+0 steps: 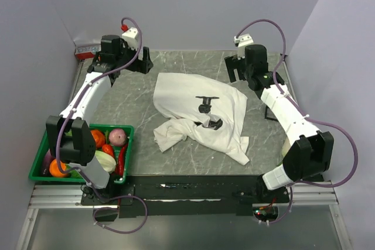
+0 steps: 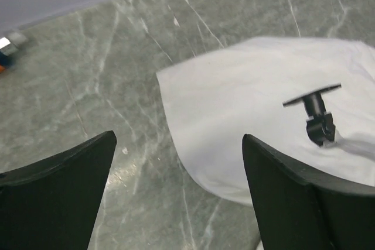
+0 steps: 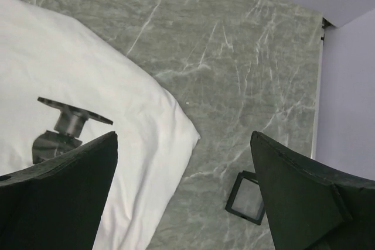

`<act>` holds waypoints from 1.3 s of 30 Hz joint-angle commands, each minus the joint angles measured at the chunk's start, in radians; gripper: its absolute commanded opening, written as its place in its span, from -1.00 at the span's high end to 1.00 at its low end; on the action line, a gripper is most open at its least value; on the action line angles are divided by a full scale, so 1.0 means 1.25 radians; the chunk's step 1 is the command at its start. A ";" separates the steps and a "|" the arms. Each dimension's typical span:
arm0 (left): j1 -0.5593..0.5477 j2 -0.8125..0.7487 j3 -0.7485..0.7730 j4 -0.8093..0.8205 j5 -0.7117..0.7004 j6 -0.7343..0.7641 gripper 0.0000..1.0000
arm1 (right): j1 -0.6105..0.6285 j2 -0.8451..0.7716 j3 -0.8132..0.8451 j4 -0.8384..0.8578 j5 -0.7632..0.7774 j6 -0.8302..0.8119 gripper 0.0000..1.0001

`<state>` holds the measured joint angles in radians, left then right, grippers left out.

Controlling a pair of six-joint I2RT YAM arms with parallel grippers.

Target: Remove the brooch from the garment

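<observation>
At the centre of the frame, a crumpled shirt (image 1: 199,115) lies on the desk (image 1: 135,106). Above it, the left hand (image 1: 142,62) and right hand (image 1: 234,69) gape wide, holding nothing.

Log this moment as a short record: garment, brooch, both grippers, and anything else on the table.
garment: white T-shirt, crumpled mid-table, black print facing up
brooch: not visible in any view
left gripper: open, empty, by the shirt's far-left edge
right gripper: open, empty, by the shirt's far-right edge
contact: neither gripper touches the shirt
other items: green basket of produce at the near left; small black square frame to the right of the shirt
</observation>
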<state>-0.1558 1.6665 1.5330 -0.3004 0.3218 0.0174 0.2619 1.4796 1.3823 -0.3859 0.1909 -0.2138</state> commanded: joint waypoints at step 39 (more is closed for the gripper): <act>-0.088 0.177 -0.235 -0.311 0.337 0.348 -0.04 | -0.160 0.534 0.233 -0.402 -0.180 -0.427 0.44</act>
<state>-0.2512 1.8587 1.1923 -0.6598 0.6708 0.3832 0.0795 2.1647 1.7233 -0.8024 -0.0410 -0.7723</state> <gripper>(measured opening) 0.558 0.321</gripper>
